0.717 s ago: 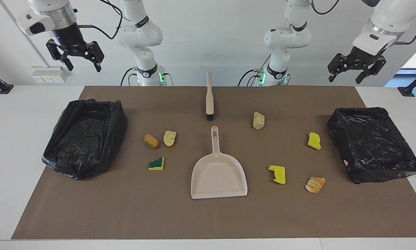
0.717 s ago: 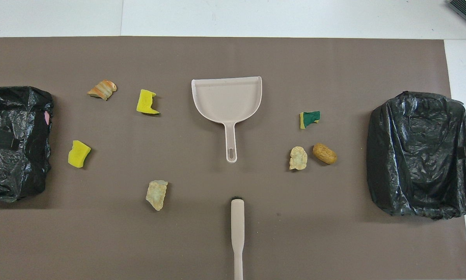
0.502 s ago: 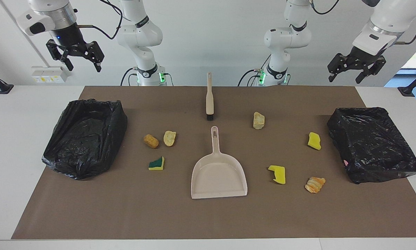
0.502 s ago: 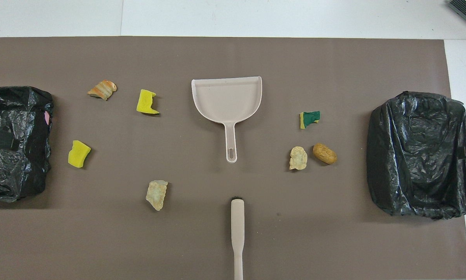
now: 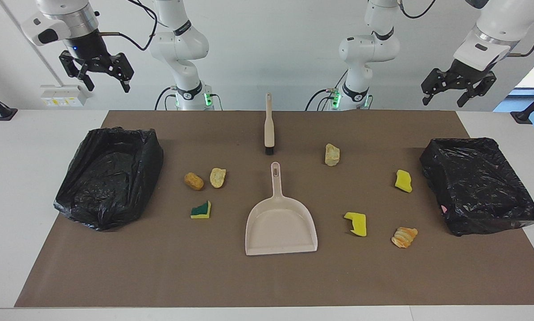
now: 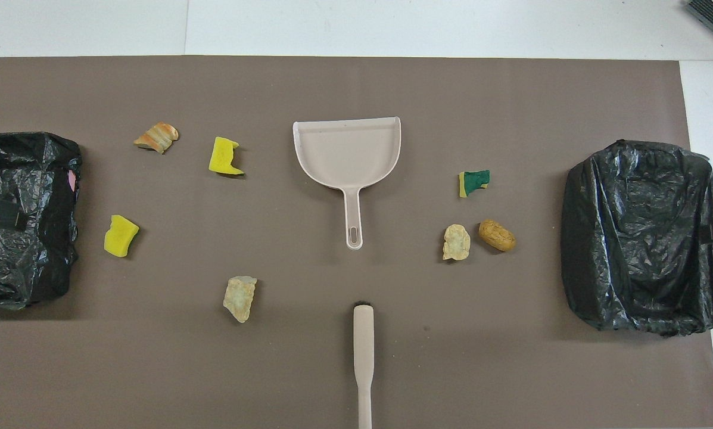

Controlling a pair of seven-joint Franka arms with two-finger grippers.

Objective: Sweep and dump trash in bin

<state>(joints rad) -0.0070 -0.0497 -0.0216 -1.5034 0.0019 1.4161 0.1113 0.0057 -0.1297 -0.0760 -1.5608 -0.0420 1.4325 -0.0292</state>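
Seven trash scraps lie on the brown mat. Toward the right arm's end are a brown lump (image 5: 193,181) (image 6: 497,235), a tan lump (image 5: 217,177) (image 6: 456,242) and a green-and-yellow sponge piece (image 5: 201,210) (image 6: 473,182). Toward the left arm's end are a tan lump (image 5: 332,154) (image 6: 240,298), two yellow sponge pieces (image 5: 403,181) (image 5: 356,223) (image 6: 120,235) (image 6: 225,157) and an orange bread lump (image 5: 404,237) (image 6: 156,137). My right gripper (image 5: 107,85) and left gripper (image 5: 443,101) hang open and empty, high in the air at their own ends of the table.
A beige dustpan (image 5: 280,227) (image 6: 347,149) lies mid-mat, handle toward the robots. A beige hand brush (image 5: 269,127) (image 6: 363,351) lies nearer the robots. A black-bagged bin stands at the right arm's end (image 5: 110,176) (image 6: 642,232) and another at the left arm's end (image 5: 478,185) (image 6: 19,217).
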